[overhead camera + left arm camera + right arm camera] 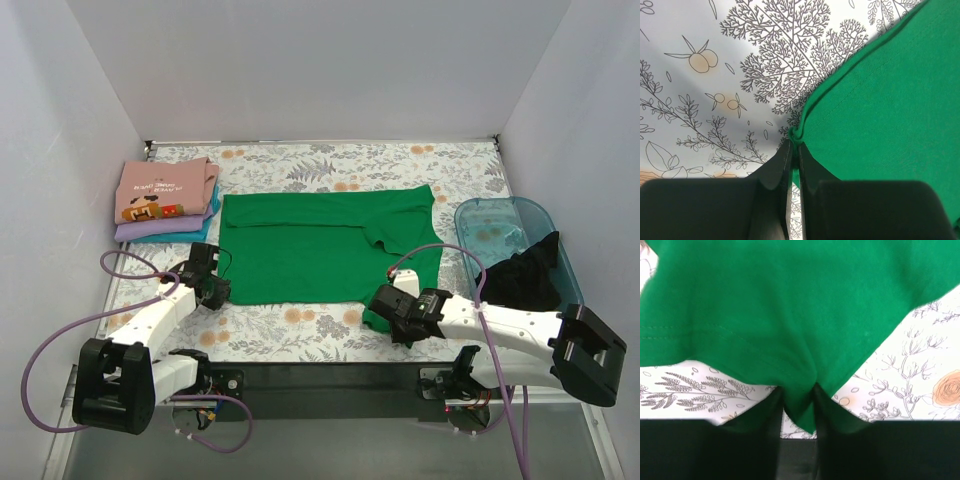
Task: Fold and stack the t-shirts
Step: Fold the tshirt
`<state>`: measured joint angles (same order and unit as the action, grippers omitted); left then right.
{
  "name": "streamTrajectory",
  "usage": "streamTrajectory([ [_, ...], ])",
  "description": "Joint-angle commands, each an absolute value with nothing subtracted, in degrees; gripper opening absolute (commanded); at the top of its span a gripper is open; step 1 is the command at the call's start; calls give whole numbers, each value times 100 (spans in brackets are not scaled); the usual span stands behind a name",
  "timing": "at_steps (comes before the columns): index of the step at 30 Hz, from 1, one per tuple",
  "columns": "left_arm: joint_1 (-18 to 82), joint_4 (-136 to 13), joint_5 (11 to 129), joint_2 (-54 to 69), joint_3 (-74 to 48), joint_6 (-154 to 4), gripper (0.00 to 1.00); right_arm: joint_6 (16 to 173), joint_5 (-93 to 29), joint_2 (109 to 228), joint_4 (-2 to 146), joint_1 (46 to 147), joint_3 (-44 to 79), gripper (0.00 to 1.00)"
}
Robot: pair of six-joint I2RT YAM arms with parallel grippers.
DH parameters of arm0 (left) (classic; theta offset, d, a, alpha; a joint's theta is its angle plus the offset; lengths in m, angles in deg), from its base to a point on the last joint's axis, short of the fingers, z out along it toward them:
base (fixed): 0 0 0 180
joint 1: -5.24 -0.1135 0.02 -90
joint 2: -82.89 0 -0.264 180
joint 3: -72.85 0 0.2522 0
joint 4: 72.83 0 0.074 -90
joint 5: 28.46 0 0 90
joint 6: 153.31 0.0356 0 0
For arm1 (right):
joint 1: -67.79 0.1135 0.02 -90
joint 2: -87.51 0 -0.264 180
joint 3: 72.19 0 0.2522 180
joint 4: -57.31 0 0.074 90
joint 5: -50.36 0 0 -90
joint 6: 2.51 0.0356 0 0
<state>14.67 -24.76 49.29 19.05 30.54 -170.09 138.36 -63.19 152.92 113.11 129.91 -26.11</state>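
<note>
The bright green t-shirt [320, 245] lies spread flat mid-table, its right side folded over. My left gripper [215, 290] is shut on its near left corner; in the left wrist view the hem [840, 100] bunches at the gripper [795, 142] tips. My right gripper [383, 303] sits at the near right corner. In the right wrist view the green cloth [790, 305] dips between that gripper's [799, 390] two fingers, which are closing on it. A folded stack [165, 200] with the pink printed t-shirt on top lies at the far left. Dark t-shirts [525, 275] are in the bin.
The translucent teal bin [500, 215] stands at the right edge, next to my right arm. The floral tablecloth [300, 325] covers the table. White walls close in the left, back and right. Purple cables loop beside both arm bases.
</note>
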Motion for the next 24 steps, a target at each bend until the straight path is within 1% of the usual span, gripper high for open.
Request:
streamTrajectory([
  [1, 1429, -2374, 4950, 1925, 2877, -16993, 0, 13804, -6715, 15299, 10975, 12914, -2609, 31],
  [2, 1429, -2374, 4959, 1925, 2868, -16984, 0, 13777, -6759, 15299, 10974, 12887, -2582, 10],
  [3, 1429, -2365, 4968, 1943, 2868, -16984, 0, 13759, -6794, 15282, 10966, 12835, -2582, 2],
  [11, 1420, -2312, 5152, 2048, 2597, -16878, 0, 13355, -7111, 15071, 10965, 12474, -2152, 1],
  [15, 1429, -2338, 5231, 1934, 2386, -16843, 0, 12916, -7234, 14965, 10957, 12062, -1783, 1],
  [21, 1420, -2338, 5249, 1574, 1947, -16808, 0, 12318, -7146, 15088, 10851, 11509, -1273, 1],
  [24, 1412, -2277, 5144, 1355, 1709, -16843, 0, 11897, -6892, 15237, 10615, 11201, -992, 1],
])
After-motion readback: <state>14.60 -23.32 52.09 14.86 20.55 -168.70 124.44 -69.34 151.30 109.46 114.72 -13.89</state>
